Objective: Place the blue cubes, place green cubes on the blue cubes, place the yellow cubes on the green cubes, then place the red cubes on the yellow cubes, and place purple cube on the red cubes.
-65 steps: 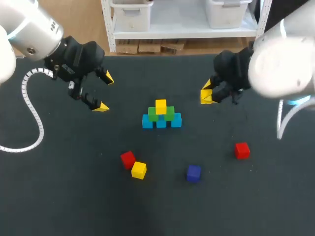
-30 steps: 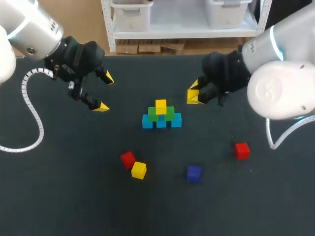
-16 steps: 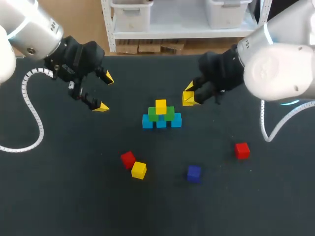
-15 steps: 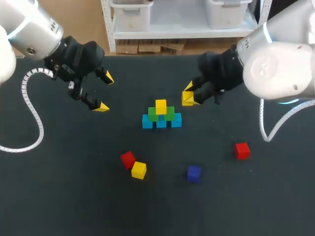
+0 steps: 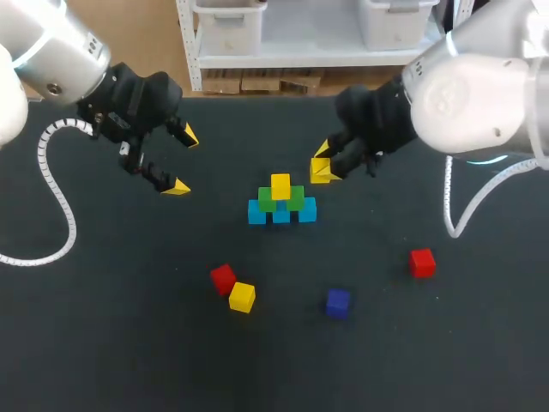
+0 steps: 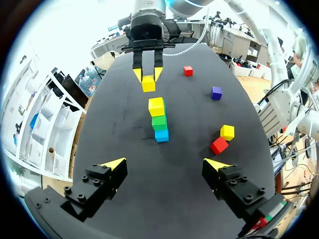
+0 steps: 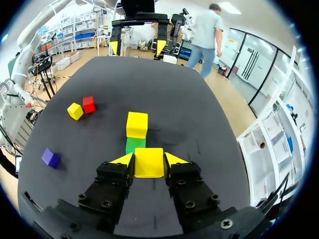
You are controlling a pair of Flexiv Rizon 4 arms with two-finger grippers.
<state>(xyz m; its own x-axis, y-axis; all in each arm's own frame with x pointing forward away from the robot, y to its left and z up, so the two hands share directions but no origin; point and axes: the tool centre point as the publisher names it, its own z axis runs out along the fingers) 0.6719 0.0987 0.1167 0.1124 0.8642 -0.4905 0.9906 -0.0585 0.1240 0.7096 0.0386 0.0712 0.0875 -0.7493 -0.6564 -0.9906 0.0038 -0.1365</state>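
Yellow, smooth-faced and sharp-edged: held yellow cube point(image 5: 321, 170) pinched flat on two opposite sides by the right gripper point(image 7: 149, 159), black blocky fingers ending in yellow wedge tips. Hangs near the top yellow cube point(image 5: 280, 185) of the pyramid point(image 5: 281, 202), a little to its right and apart from it.

Built as a stepped pyramid on the matte black table point(image 5: 103, 343): three blue cubes point(image 5: 306, 210) slightly apart in a row at the base, two green cubes point(image 5: 295, 199) seated over the gaps, the top yellow cube centred on the green pair. All glossy, plain, same-sized blocks.

Left gripper point(image 5: 182, 161) spread wide with nothing between its yellow tips, well off to the left of the pyramid, coiled white cable looping down beside its arm.

Scattered on the table nearer the robot: near red cube point(image 5: 223, 278) and loose yellow cube point(image 5: 242, 297) corner to corner, touching or almost so, both turned slightly askew; purple cube point(image 5: 337, 302) alone to their right; far red cube point(image 5: 421, 263) well apart, further right. From the left wrist view, pyramid seen end-on as a narrow column, with the right gripper and its cube just beyond it.
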